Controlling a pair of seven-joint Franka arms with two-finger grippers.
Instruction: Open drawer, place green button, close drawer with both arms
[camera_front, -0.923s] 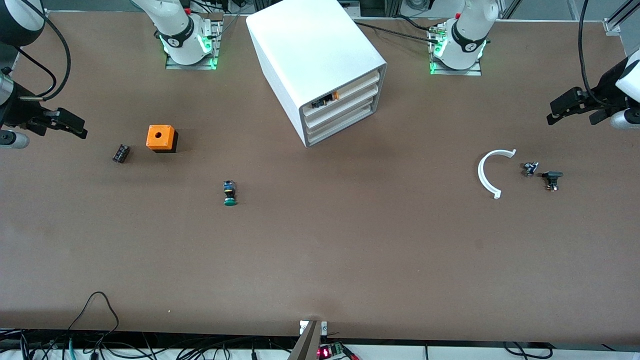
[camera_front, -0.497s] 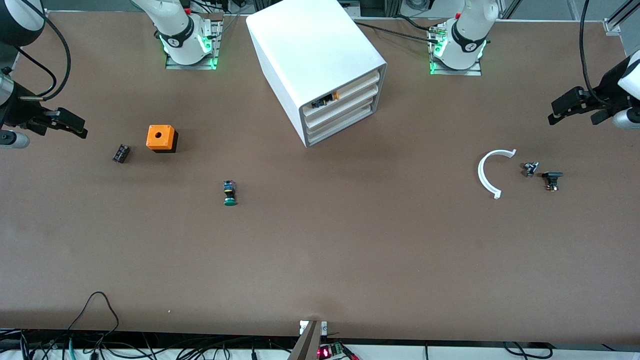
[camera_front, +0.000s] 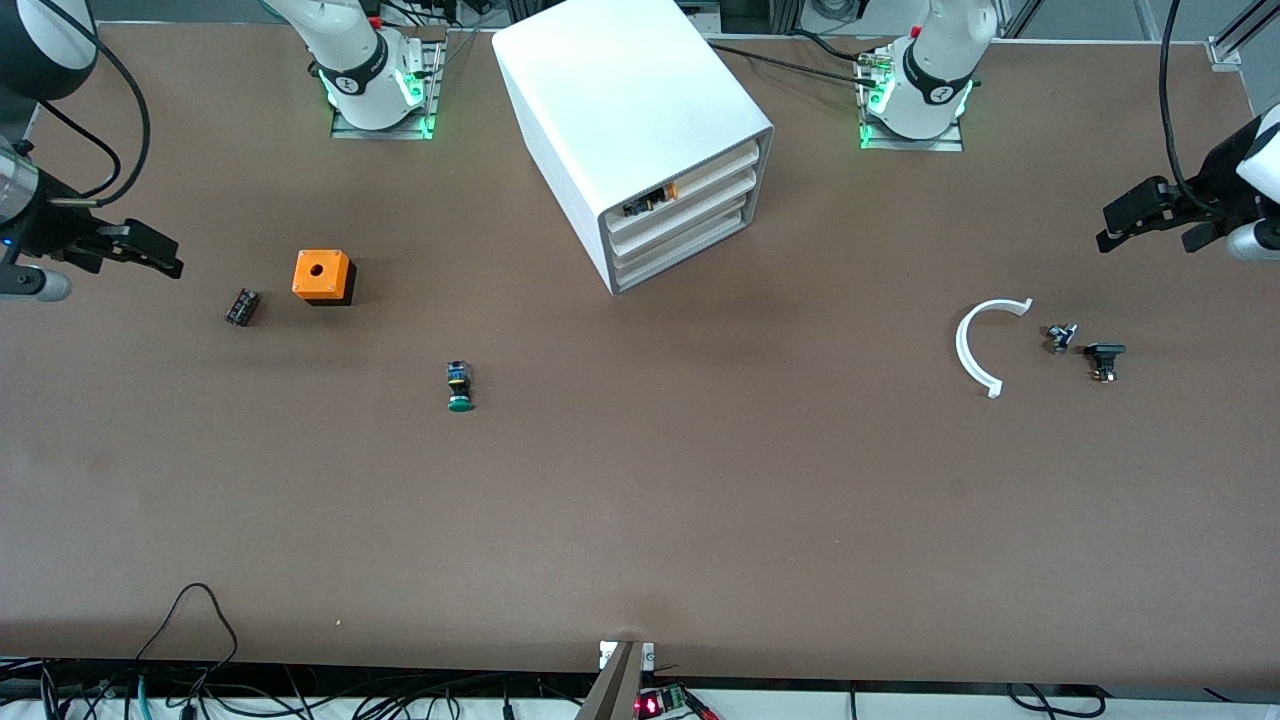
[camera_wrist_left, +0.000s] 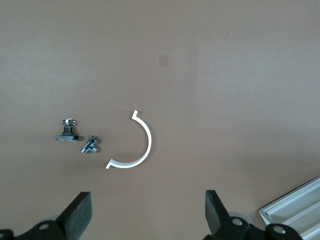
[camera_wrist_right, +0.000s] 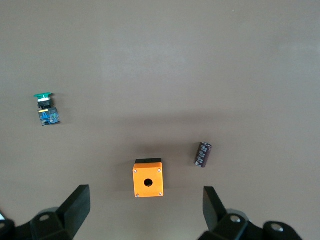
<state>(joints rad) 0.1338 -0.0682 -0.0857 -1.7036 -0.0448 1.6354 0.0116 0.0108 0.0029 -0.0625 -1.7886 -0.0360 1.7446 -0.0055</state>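
Right pincer (camera_wrist_right: 144, 214) and left pincer (camera_wrist_left: 146, 217) — both spread, empty, hovering over brown tabletop (camera_front: 640, 520); green-capped blue-black push button (camera_front: 459, 386) lies apart from closed white plastic drawer (camera_front: 684, 247).

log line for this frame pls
stage: pre-approach | drawer: shut | button: on table, untouched | left gripper: jaws open, above white arc | right gripper: jaws open, above orange cube

I count one cabinet (camera_front: 640, 130) with three drawers (camera_front: 680, 245), one green button (camera_front: 460, 387), one orange cube (camera_front: 322, 276), one white half ring (camera_front: 972, 345), three small black parts (camera_front: 242, 306), and my two grippers (camera_front: 150, 255).
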